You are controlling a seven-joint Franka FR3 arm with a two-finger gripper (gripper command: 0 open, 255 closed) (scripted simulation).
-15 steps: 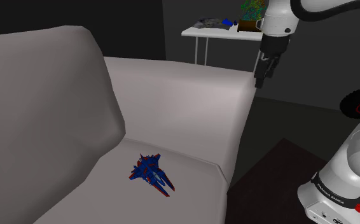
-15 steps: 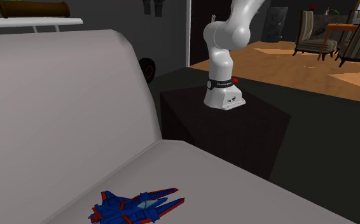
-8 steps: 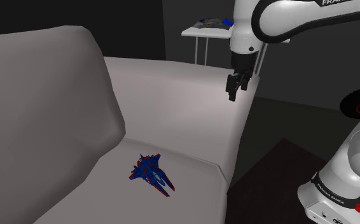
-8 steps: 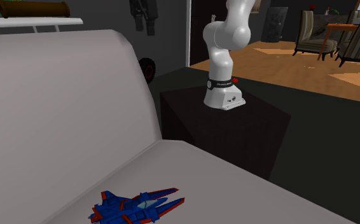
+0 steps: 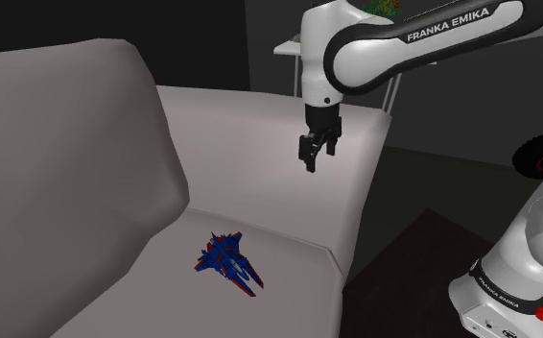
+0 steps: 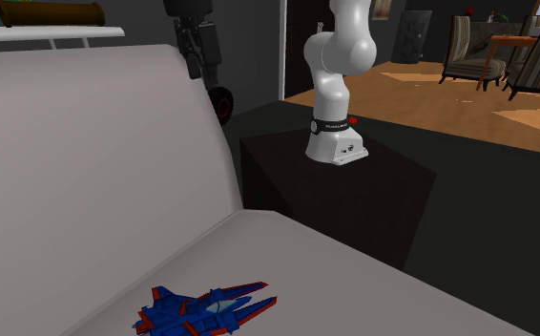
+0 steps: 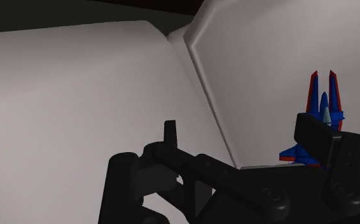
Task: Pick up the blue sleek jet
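A blue toy jet with red trim (image 5: 229, 261) lies flat on the grey sofa seat (image 5: 289, 288), near the backrest. It also lies low on the seat in the second exterior view (image 6: 206, 310). My black gripper (image 5: 310, 163) hangs open and empty in the air over the sofa's armrest end, well above the jet and off toward the shoulder view's right. In the second exterior view the gripper (image 6: 198, 69) points down in front of the armrest's top edge. In the wrist view the fingers (image 7: 170, 132) stand apart, and the jet (image 7: 318, 114) shows beyond one of them, partly covered.
The sofa's tall backrest (image 5: 59, 163) rises beside the jet, and its armrest (image 5: 289, 144) stands between seat and table. My dark box stand (image 6: 354, 191) sits beside the sofa. A white table (image 5: 294, 48) stands behind. Armchairs (image 6: 478, 48) sit far off.
The arm has swung toward the shoulder view's left and lowered, carrying the gripper from beside the armrest to over the sofa. The jet has not moved. The fingers stayed open.
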